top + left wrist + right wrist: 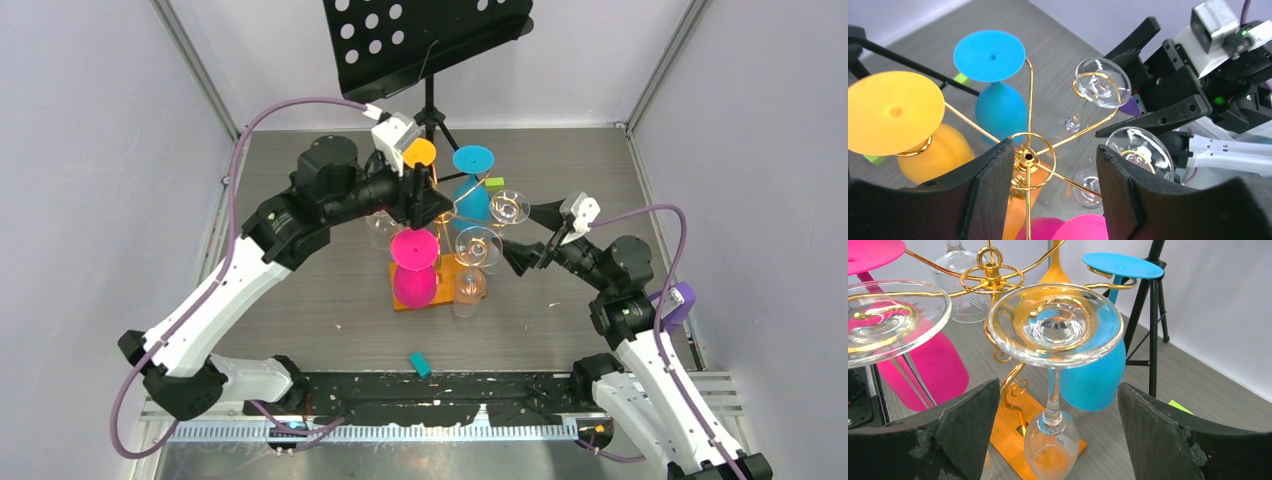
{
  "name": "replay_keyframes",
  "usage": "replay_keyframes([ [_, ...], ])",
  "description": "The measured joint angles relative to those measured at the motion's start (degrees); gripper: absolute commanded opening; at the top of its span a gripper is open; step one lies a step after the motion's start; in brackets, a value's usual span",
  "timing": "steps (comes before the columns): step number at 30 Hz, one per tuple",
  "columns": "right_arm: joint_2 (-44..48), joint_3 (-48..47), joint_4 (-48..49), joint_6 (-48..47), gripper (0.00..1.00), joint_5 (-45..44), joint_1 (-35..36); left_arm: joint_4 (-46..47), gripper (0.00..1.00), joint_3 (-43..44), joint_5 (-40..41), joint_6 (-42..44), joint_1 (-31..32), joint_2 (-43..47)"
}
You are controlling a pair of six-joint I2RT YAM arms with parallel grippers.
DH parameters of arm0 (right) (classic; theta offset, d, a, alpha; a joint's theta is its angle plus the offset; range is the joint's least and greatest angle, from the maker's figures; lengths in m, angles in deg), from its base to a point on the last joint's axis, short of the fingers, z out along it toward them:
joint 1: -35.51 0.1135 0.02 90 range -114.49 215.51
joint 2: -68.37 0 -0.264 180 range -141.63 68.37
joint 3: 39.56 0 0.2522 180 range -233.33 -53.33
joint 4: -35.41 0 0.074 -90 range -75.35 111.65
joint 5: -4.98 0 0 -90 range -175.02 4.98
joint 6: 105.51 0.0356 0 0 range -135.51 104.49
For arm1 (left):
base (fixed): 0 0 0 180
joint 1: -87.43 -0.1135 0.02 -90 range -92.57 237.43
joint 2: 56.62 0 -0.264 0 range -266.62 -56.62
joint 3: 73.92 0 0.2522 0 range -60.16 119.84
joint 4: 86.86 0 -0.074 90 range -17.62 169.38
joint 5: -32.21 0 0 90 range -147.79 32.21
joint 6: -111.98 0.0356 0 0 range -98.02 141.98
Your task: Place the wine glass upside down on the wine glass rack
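Observation:
The wine glass (1055, 325) is clear and hangs upside down from a loop arm of the gold wire wine glass rack (989, 271), its bowl (1052, 445) above the orange base (1008, 432). My right gripper (1055, 405) is open, its fingers (963, 425) standing wide on either side of the stem without touching. From above, the glass (509, 207) sits just off the right gripper (528, 235). My left gripper (1055, 170) is open over the rack's top hub (1025, 157), its left finger (993, 190) close beside the hub ring.
Pink (414, 248), orange (419, 153), blue (473, 160) and another clear glass (478, 246) also hang on the rack. A black perforated music stand (425, 40) rises behind. A teal block (420, 363) and green block (494, 183) lie on the table.

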Motion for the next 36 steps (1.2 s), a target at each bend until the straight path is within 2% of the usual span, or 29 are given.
replay_keyframes([
  [4, 3.28, 0.04, -3.32, -0.13, 0.99, -2.86, 0.00, 4.15, 0.72, -3.34, 1.14, 0.33, 0.00, 4.44],
  [9, 9.97, 2.03, -5.42, 1.16, 0.99, -8.81, 0.00, 10.34, 0.83, -11.10, 5.64, 2.29, 0.00, 12.37],
  [15, 18.14, 4.74, -8.28, 6.43, 0.99, -21.05, 0.00, 16.17, 0.99, -25.49, 17.97, 3.89, 0.02, 26.27],
  [17, 20.20, 5.86, -9.64, 8.68, 0.99, -26.16, 0.00, 16.57, 0.99, -29.35, 23.34, 3.30, 0.00, 30.38],
  [24, 22.88, 10.25, -12.83, 15.17, 0.99, -42.05, 0.00, 9.40, 1.00, -41.48, 40.28, -6.54, -0.09, 41.44],
  [29, 21.22, 10.62, -15.72, 17.92, 0.96, -50.03, 0.00, 0.17, 1.00, -47.30, 44.85, -15.39, -0.09, 42.47],
  [36, 15.47, 10.62, -20.02, 21.42, 0.96, -54.53, 0.00, -6.03, 1.00, -47.74, 48.43, -20.09, -0.09, 39.04],
])
